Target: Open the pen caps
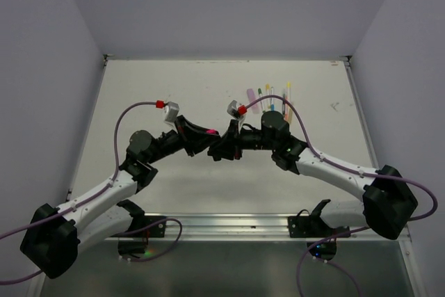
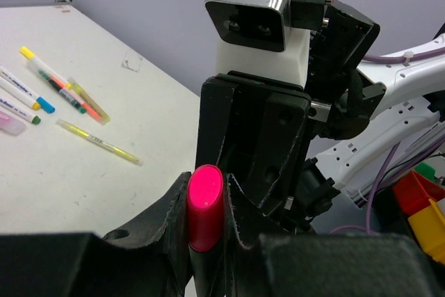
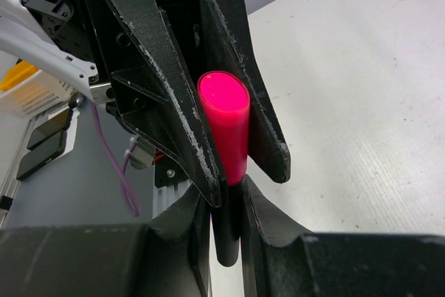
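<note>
My L gripper is clamped on the pink cap of the black-and-pink pen, held up mid-table, w/ R gripper pinching its black barrel below, prob. so the two can pull apart.

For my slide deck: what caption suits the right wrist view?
Both the left gripper and the right gripper clamp one pink-capped pen above the white table.
</note>
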